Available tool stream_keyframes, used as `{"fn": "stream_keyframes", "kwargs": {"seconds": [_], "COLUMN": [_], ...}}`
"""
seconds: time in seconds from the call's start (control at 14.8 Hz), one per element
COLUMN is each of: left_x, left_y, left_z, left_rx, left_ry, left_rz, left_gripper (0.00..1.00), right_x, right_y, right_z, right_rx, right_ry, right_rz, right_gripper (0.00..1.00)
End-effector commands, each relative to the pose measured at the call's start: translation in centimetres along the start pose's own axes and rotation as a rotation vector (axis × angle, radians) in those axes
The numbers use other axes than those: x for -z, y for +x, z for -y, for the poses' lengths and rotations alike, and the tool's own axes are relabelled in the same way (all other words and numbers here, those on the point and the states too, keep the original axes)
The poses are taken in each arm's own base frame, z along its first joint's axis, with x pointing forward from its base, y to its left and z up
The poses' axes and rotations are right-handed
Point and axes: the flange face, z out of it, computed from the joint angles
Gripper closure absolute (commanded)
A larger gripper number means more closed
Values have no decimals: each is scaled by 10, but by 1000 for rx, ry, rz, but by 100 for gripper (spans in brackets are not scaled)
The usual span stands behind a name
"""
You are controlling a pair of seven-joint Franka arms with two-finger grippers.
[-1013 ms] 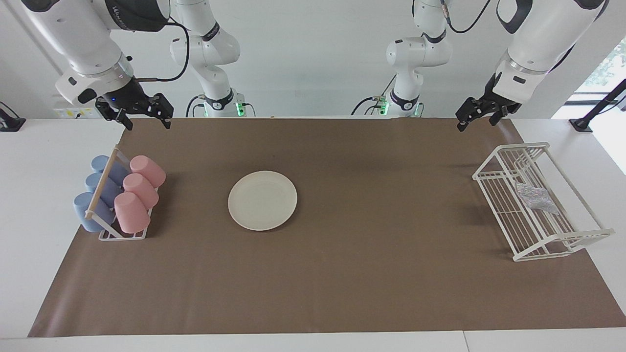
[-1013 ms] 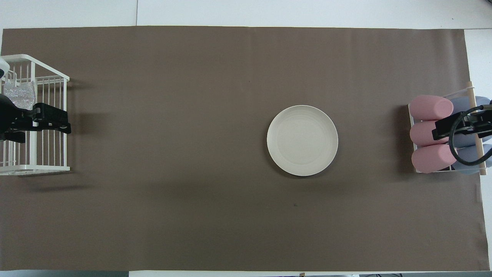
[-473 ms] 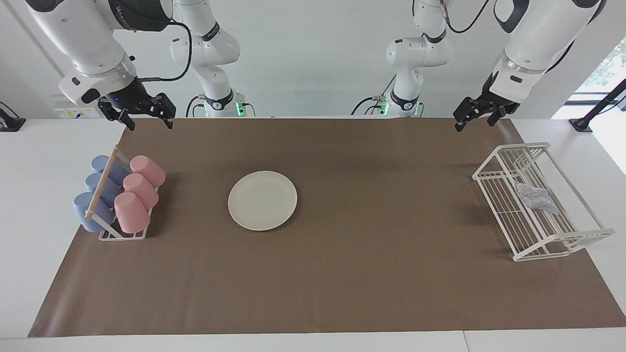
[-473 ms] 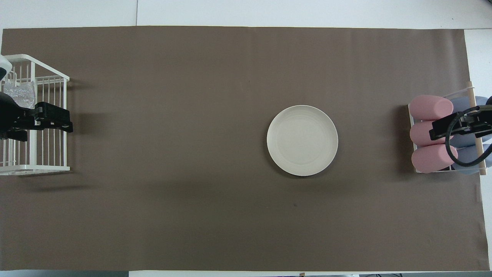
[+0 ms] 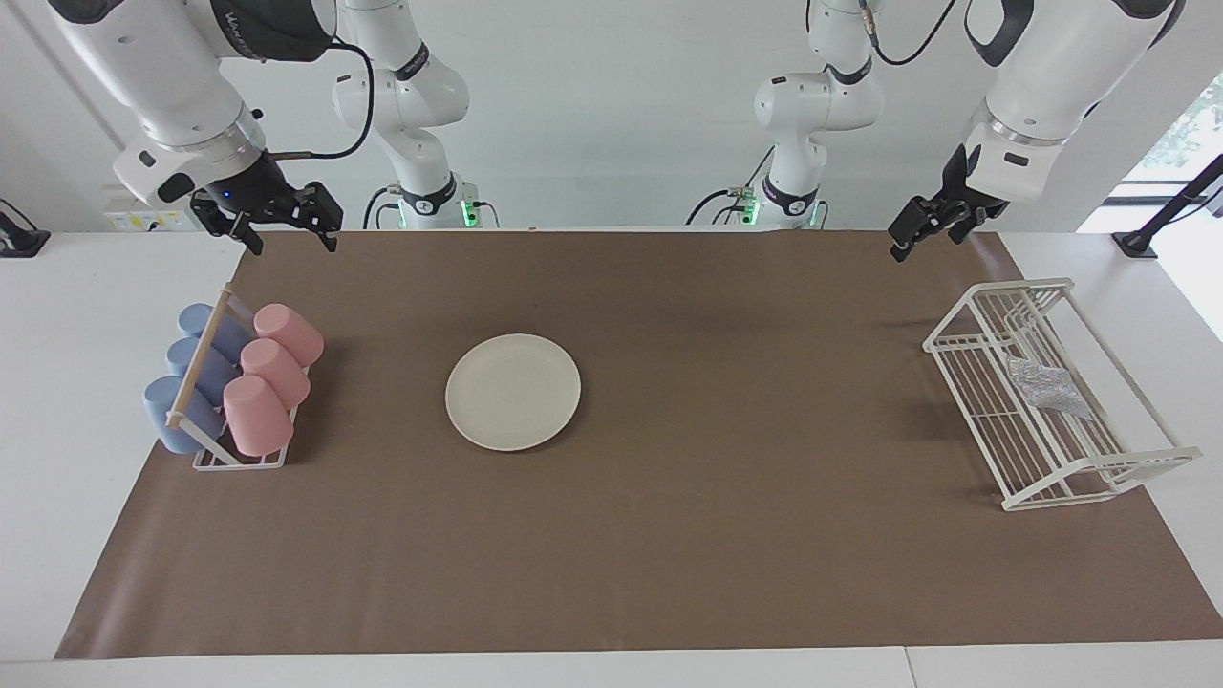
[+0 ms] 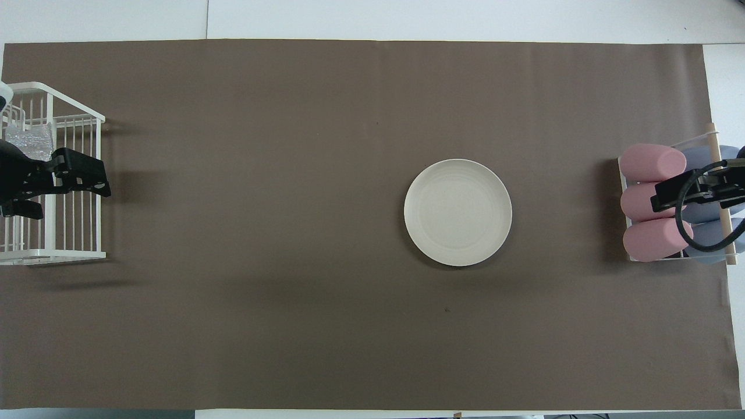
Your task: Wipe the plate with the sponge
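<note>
The round cream-white plate (image 5: 513,392) (image 6: 458,212) lies flat on the brown mat, somewhat toward the right arm's end of the table. Nothing is on it. The small wrinkly silvery sponge (image 5: 1046,387) (image 6: 29,144) lies inside the white wire rack (image 5: 950,317) at the left arm's end. My left gripper (image 5: 925,237) hangs open in the air over that rack, well above the sponge and holding nothing. High over the cup stand, my right gripper (image 5: 285,229) is also open and empty.
A small stand (image 5: 239,461) at the right arm's end holds three pink cups (image 5: 275,371) and three blue cups (image 5: 196,368) lying on their sides. The brown mat (image 5: 726,535) covers most of the white table.
The left gripper has turned a little above the rack. The right gripper has not moved. Plate and sponge have not moved.
</note>
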Motion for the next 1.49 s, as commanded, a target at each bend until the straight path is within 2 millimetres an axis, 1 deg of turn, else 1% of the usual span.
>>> {"fn": "stream_keyframes", "kwargs": {"seconds": [0.0, 0.07, 0.2, 0.27, 0.41, 0.61, 0.74, 0.81, 0.88, 1.08, 1.15, 1.22, 1.28, 1.35, 1.42], "left_x": [-6, -7, -14, -23, -31, -53, -78, -93, -102, -142, -151, -163, -173, -178, -182], "left_y": [-6, -8, -6, -2, 9, 34, 56, 67, 77, 91, 96, 103, 109, 113, 116], "left_z": [-5, -10, -17, -22, -20, -4, -5, -5, -3, 2, 6, 11, 10, 9, 9], "left_rx": [4, -13, -42, -54, -81, -227, -258, -277, -290, -410, -427, -444, -464, -477, -487], "left_ry": [21, 64, 139, 167, 235, 411, 513, 575, 610, 751, 766, 785, 810, 818, 815], "left_rz": [-2, -16, -28, -23, -37, -35, -53, -54, -74, -127, -137, -136, -135, -145, -154], "left_gripper": [0, 0, 0, 0, 0, 0, 0, 0, 0, 0, 0, 0, 0, 0, 0], "right_x": [1, 0, 0, 0, 0, 0, -2, 0, 0, 1, 3, 1, -3, -11, -19], "right_y": [-5, -5, -5, -6, -6, -6, -5, -5, -5, -1, 1, 0, -1, -7, -10], "right_z": [12, 17, 17, 14, 9, 7, 7, 7, 6, 8, 7, 10, 12, 16, 19], "right_rx": [11, 17, 19, 13, 4, -4, -15, -44, -94, -340, -400, -429, -449, -481, -580], "right_ry": [19, 18, 18, 19, 20, 19, 21, 21, 20, 26, 29, 27, 26, 25, 25], "right_rz": [-11, -9, -6, -5, -7, -7, -5, -12, -13, -41, -59, -47, -36, -21, -12], "right_gripper": [0, 0, 0, 0, 0, 0, 0, 0, 0, 0, 0, 0, 0, 0, 0]}}
